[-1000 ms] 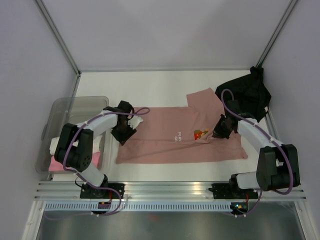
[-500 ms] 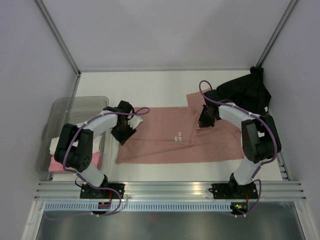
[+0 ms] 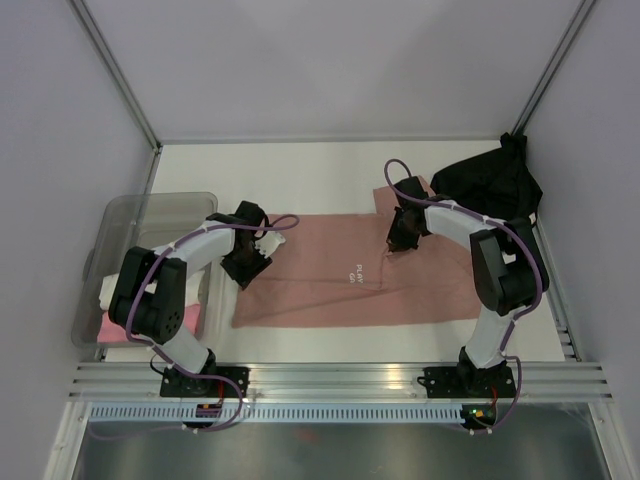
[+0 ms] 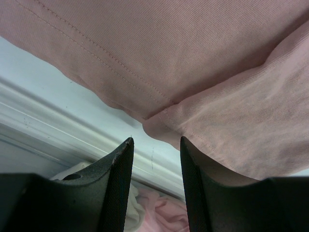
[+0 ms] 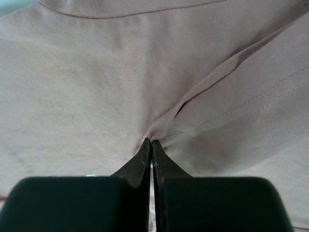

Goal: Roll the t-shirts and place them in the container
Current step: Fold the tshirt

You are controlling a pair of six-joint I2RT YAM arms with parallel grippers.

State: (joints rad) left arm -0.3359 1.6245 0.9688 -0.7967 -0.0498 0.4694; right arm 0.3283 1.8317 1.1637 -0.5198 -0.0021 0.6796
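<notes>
The salmon-pink t-shirt [image 3: 330,285] lies spread across the middle of the table, with small white print near its centre. My right gripper [image 3: 396,242] [image 5: 152,141] is shut on a pinched fold of this t-shirt [image 5: 96,87] in its upper right part. At the shirt's left edge [image 4: 203,72], my left gripper [image 3: 252,264] [image 4: 154,142] stands open, nothing between its fingers. A black t-shirt [image 3: 495,185] lies crumpled at the back right. A bright-pink roll [image 3: 115,328] [image 4: 161,212] and a cream roll [image 4: 131,210] lie in the bin.
The translucent grey plastic bin [image 3: 150,205] stands at the table's left edge, beside the left arm. A metal rail [image 3: 340,375] runs along the near edge. White walls and frame posts enclose the table on three sides.
My right gripper has moved up and to the left across the pink t-shirt, pulling cloth with it; the orange print near it no longer shows. The left arm has stayed still.
</notes>
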